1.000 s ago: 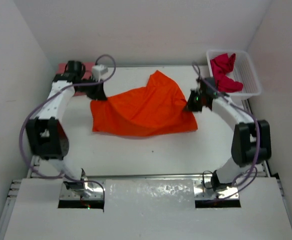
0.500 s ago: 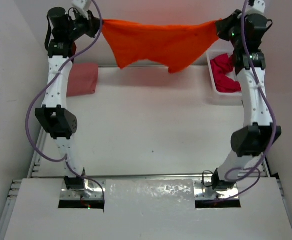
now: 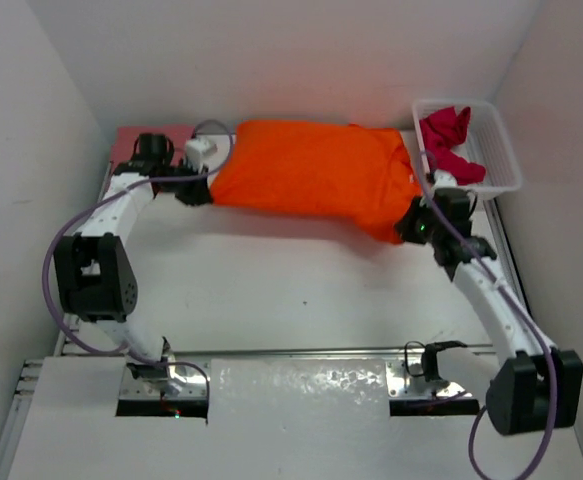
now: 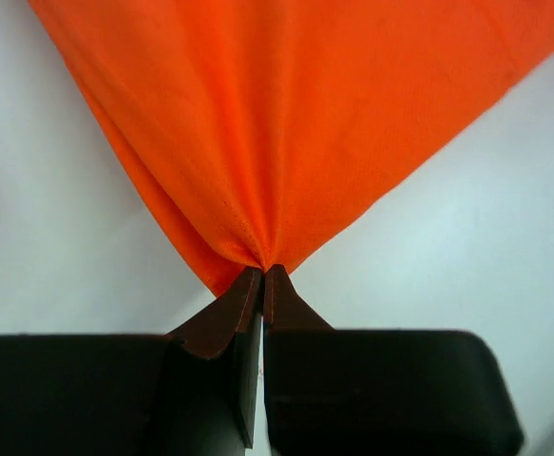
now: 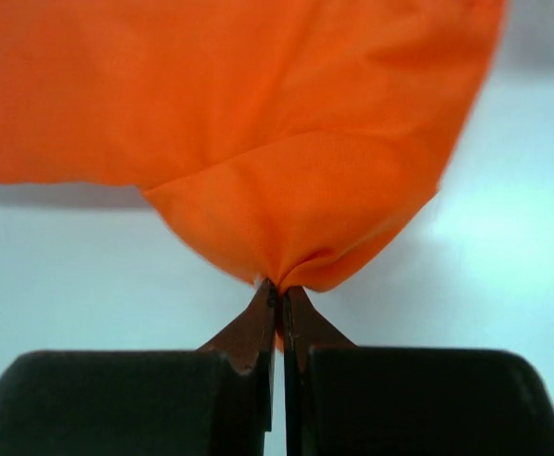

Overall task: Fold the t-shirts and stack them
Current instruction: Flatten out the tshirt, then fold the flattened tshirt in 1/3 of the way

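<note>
**Fabric handling: thin, limp, quick to crease**

The orange t-shirt is being held spread in a rough rectangle above the white surface, just left of the white mesh basket in the overhead view. The left tool is clenching the shirt corner farthest from the basket. The right tool is clenching the corner nearest the basket's front. At each pinch the cloth is gathering into small radiating pleats.

The crimson t-shirt is sitting crumpled inside the basket. A strip of salmon-pink t-shirt is showing well left of the basket, behind the left arm.

The orange cloth is looking matte and finely knit, probably light and floppy. It is likely to slide easily on the smooth surface and sag wherever it is unsupported. Corners and hems are offering the best hold, since a mid-panel pinch would bunch it.
</note>
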`<state>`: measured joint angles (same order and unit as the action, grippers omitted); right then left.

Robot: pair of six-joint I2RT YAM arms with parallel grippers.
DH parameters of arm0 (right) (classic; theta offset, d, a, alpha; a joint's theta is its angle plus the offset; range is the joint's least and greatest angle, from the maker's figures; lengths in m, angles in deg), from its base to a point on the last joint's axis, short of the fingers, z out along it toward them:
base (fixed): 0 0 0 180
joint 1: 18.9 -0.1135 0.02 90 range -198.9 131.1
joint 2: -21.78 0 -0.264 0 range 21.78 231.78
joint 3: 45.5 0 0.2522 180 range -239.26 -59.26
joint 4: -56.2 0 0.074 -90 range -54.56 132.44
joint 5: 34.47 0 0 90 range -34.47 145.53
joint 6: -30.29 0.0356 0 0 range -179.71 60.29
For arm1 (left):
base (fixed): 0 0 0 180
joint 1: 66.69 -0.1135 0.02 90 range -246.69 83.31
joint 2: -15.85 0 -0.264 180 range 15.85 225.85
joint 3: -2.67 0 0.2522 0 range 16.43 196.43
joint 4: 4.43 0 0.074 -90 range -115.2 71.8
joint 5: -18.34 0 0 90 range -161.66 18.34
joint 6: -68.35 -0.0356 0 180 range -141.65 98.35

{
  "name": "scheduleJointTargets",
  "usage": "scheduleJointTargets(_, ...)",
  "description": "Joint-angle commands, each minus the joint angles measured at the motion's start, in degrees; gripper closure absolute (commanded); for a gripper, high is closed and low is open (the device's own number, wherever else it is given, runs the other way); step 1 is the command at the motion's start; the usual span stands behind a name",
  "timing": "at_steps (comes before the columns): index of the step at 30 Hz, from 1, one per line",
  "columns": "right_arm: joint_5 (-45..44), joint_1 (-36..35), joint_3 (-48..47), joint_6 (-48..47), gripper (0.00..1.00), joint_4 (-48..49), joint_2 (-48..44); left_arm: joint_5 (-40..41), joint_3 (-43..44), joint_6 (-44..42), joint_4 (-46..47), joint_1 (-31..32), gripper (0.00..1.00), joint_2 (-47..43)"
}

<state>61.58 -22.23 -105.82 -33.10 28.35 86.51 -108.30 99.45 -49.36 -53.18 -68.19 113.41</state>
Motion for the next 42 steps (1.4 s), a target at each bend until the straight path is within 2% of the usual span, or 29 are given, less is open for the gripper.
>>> scheduleJointTargets(1,-2.7,-5.6,8.2,-2.3,1.00,-5.7,-8.1,4.2,-11.6,-9.4,-9.2,-0.2,1.00,-8.2)
scheduleJointTargets(6,0.2,-10.0,22.6,4.3,1.00,-5.7,-13.2,9.5,-25.2,-13.8,-14.1,-0.2,1.00,-10.1)
scheduleJointTargets(11,-0.2,-9.9,26.8,6.5,1.00,-1.7,-12.6,12.1,-29.1,-14.5,-14.1,-0.2,1.00,-9.8)
scheduleJointTargets(16,-1.2,-9.3,21.1,4.2,1.00,0.0,-6.3,10.5,-25.5,-13.8,-15.2,-0.6,1.00,-7.2)
scheduleJointTargets(20,0.0,-5.7,14.5,2.0,1.00,2.6,0.9,9.3,-16.6,-9.9,-15.1,-1.4,1.00,-3.2)
scheduleJointTargets(22,1.1,-4.4,12.5,0.7,1.00,4.1,4.2,9.5,-15.0,-8.6,-13.7,-1.6,1.00,-1.1)
scheduleJointTargets(29,2.2,-3.0,6.4,-2.5,1.00,6.8,16.1,10.2,-14.2,-4.4,-10.3,-1.7,1.00,3.3)
scheduleJointTargets(38,2.9,-3.0,1.7,-4.5,1.00,8.0,22.6,12.8,-13.6,0.3,-6.1,-1.7,1.00,6.2)
scheduleJointTargets(42,2.8,-3.0,-0.5,-6.4,1.00,5.0,26.5,13.0,-13.5,1.0,-5.4,-1.7,1.00,7.7)
